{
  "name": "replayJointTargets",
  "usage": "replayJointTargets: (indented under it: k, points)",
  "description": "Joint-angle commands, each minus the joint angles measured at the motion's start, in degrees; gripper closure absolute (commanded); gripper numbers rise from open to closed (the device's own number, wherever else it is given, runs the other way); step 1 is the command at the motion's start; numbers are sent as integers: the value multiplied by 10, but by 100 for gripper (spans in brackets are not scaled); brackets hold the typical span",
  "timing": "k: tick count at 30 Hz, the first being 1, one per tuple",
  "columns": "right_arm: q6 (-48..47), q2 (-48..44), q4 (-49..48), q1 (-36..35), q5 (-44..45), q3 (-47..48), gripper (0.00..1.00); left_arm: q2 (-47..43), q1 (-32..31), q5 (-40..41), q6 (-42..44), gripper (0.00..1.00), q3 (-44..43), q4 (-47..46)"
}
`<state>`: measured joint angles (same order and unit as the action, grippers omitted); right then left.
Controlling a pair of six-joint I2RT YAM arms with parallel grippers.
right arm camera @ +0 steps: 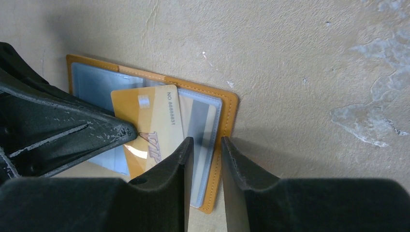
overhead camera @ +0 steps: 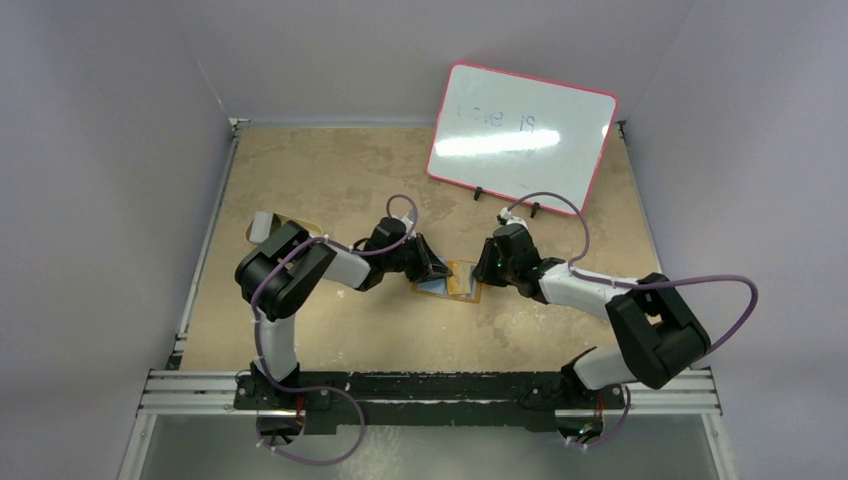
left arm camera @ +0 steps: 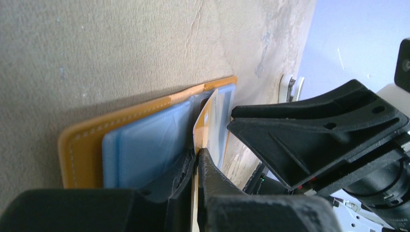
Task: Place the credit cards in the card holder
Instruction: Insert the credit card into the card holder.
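Observation:
The orange-brown card holder lies open and flat on the table between my two grippers. It has pale blue clear sleeves inside. My left gripper is shut on a gold credit card marked "VIP". It holds the card tilted, with its far end over the holder's sleeves. My right gripper has its jaws a narrow gap apart. It sits over the holder's right edge and grips nothing. No other cards show.
A white board with a pink rim leans at the back right of the table. A pale object and a tan rim show behind the left arm's elbow. The right gripper's black body is close beside the left fingers.

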<state>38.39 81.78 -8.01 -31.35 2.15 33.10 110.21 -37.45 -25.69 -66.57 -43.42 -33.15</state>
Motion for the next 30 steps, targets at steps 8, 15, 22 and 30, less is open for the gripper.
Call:
replayJointTargets:
  k: [8, 15, 22, 30]
  points:
    - [12, -2, 42, -4, -38, 9, 71, -17, -8, -2, 118, 100, -54, 165]
    - [-4, 8, 53, -4, -12, 26, 71, -15, -5, -32, 186, 100, -92, 243]
    - [-21, 38, 48, 3, -2, 43, 71, -9, 10, -54, 236, 100, -122, 303]
    - [-32, 40, 24, 7, -21, 44, 72, -5, 29, -67, 237, 100, -129, 313]
